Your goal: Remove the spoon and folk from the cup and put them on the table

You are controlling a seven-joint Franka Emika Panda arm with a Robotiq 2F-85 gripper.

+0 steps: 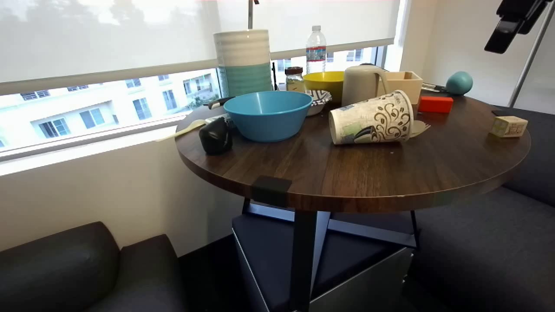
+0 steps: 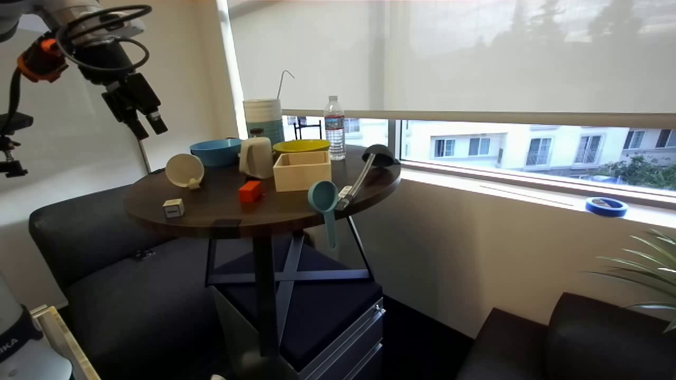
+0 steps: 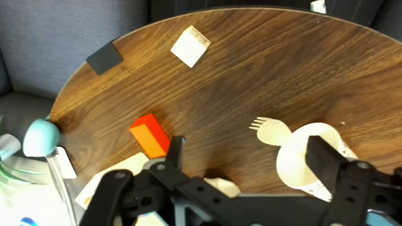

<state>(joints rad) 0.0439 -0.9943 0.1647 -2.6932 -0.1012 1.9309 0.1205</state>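
Note:
The cream cup with the dark squiggly print lies on its side on the round dark wood table [image 1: 347, 173], as seen in an exterior view [image 1: 373, 119]. Its mouth shows in an exterior view [image 2: 178, 168] and in the wrist view [image 3: 292, 166]. A pale fork [image 3: 274, 132] has its tined head out of the mouth; its handle is inside. It also shows in an exterior view [image 1: 419, 128]. A pale spoon's bowl sticks out of the cup too, over the fork. My gripper [image 3: 246, 147] is open and empty, high above the table; it also shows in an exterior view [image 2: 149, 126].
A red block [image 1: 435, 104] and a small box [image 1: 509, 126] are on the table. A blue bowl [image 1: 268, 117], a pale pitcher [image 2: 256, 157], a wooden box [image 2: 302, 172] and a bottle [image 2: 335, 129] stand around. A pale utensil [image 1: 190, 128] overhangs the edge.

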